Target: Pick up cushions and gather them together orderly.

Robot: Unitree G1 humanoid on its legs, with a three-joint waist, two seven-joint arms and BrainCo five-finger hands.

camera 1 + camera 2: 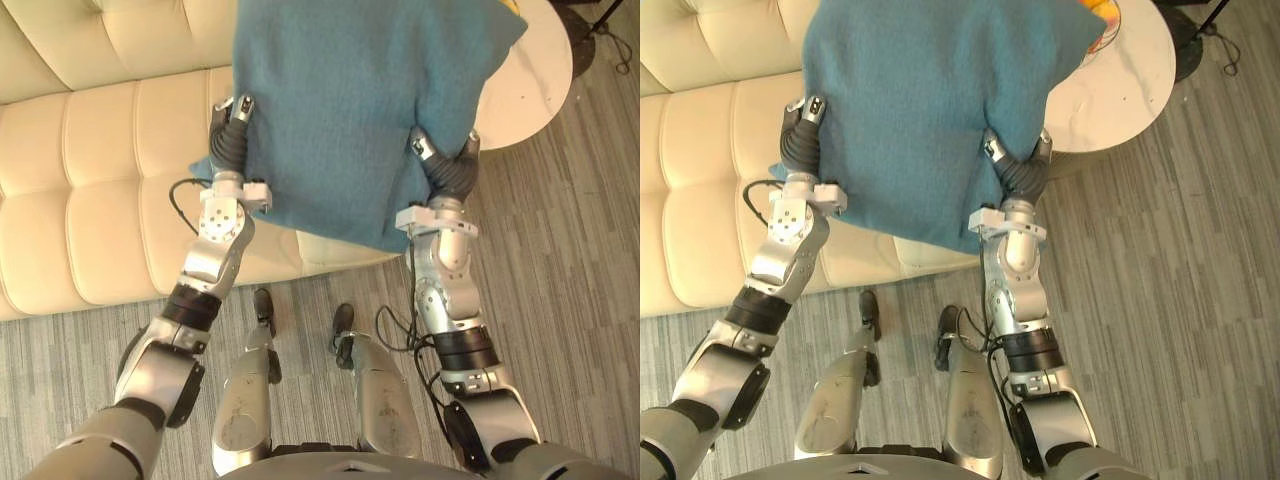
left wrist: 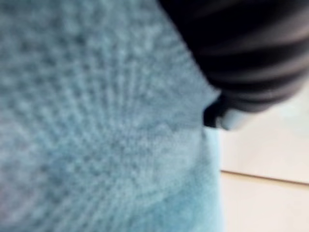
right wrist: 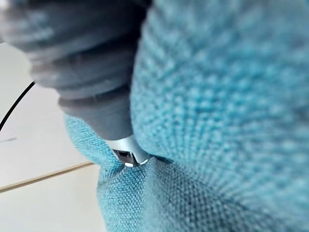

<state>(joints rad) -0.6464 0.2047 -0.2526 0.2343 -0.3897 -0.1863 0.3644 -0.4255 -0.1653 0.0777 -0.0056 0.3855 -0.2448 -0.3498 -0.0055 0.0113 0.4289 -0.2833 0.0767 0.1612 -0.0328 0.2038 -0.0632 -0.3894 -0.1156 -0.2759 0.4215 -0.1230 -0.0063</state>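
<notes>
The left robot hand (image 1: 230, 140) and right robot hand (image 1: 450, 170) carry one teal cushion (image 1: 350, 100) between them, raised over the sofa's (image 1: 90, 180) front edge. Both hands grip it by its sides. The cushion looks lifted but not yet placed, with no gathered pile in sight. Count: one cushion, one sofa, one round desk (image 1: 530, 80) beyond.

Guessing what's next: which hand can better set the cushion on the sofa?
Probably the left hand: it supports the cushion over the sofa; the right hand is past its end.
</notes>
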